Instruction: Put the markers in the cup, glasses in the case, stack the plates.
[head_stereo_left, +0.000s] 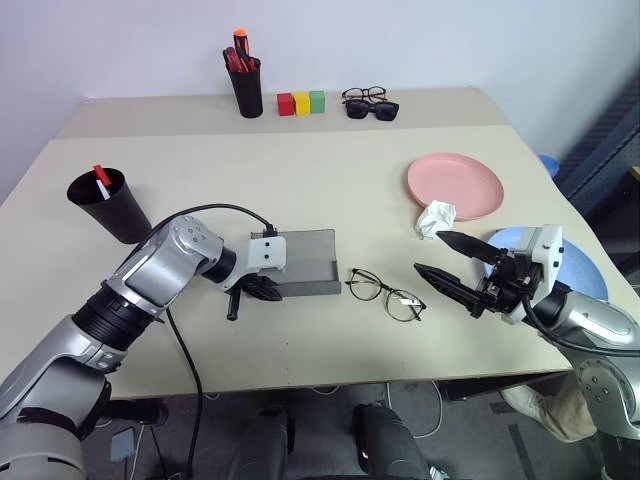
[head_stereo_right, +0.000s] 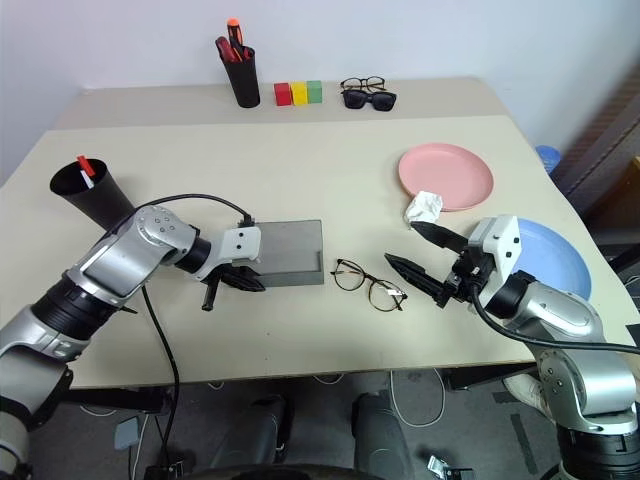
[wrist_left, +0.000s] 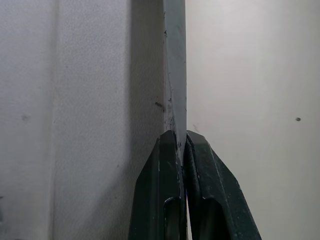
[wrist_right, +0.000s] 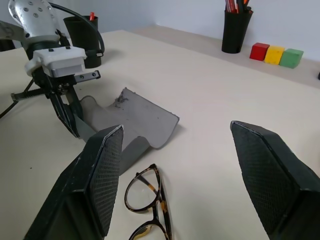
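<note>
Pinching the near-left edge of the grey case (head_stereo_left: 303, 262) w/ my left gripper (head_stereo_left: 262, 289), fingers tight on its rim; the case lies open on the table (head_stereo_left: 300, 180). My right gripper (head_stereo_right: 420, 254) hangs w/ fingers spread wide, holding nothing. Glasses (head_stereo_left: 386, 294) lie between my two grippers, just beside the case. Pink plate (head_stereo_left: 455, 184) sits past my right gripper, blue plate (head_stereo_right: 555, 255) under it. Black cup (head_stereo_left: 108, 203) w/ a marker (head_stereo_left: 101, 176) stands past my left arm.
</note>
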